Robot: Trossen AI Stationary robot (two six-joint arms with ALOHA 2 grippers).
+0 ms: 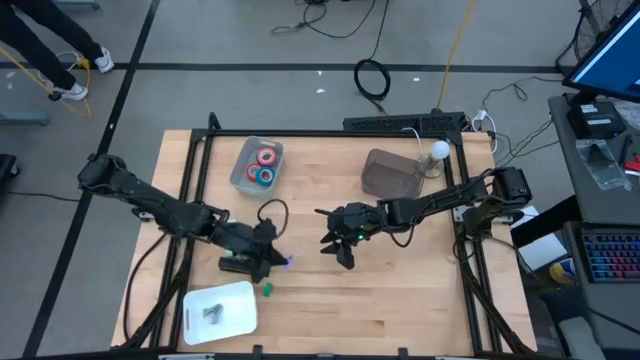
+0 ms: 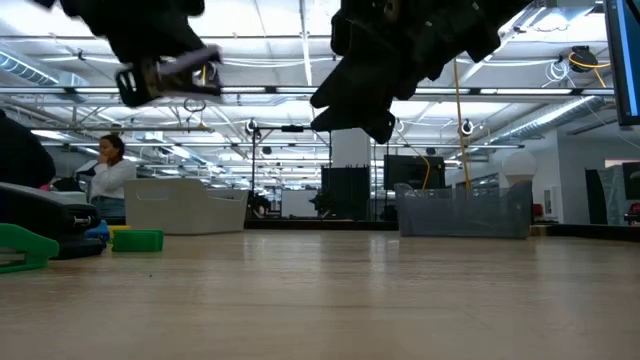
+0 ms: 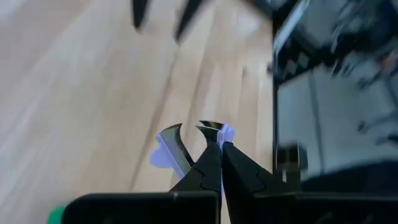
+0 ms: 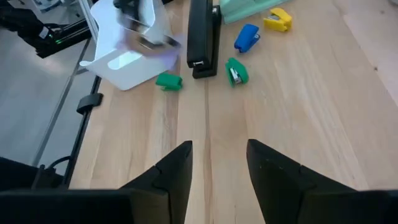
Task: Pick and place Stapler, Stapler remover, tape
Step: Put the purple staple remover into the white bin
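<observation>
The stapler remover [image 3: 177,144], a pale lilac piece with curved metal claws, is pinched between the pressed-together fingers of the left gripper [image 3: 219,147]. It is held above the wooden worktop [image 1: 400,300], left of the middle and toward the front edge, where the low camera sits. In the low view this gripper [image 2: 165,72] hangs clear of the surface with the metal part showing. The black stapler [image 1: 238,264] lies flat on the worktop just beside and under the left gripper [image 1: 268,255]. Small green [image 4: 168,81], blue [image 4: 246,37] and yellow [image 4: 277,20] pieces are scattered close around the stapler [image 4: 204,37]. The tape [image 1: 264,166], red and blue rolls, sits in a clear bin [image 1: 243,172] near the back-left corner. A white tray [image 1: 235,300] lies at the front-left corner with a small grey item in it that is too small to make out. The right gripper [image 1: 340,248] hovers near the worktop's middle, fingers [image 4: 177,165] spread apart and holding nothing, facing the stapler. A dark mesh box [image 1: 392,175] stands toward the back-right corner, with a white bulb-shaped thing [image 1: 439,150] just beside it.
</observation>
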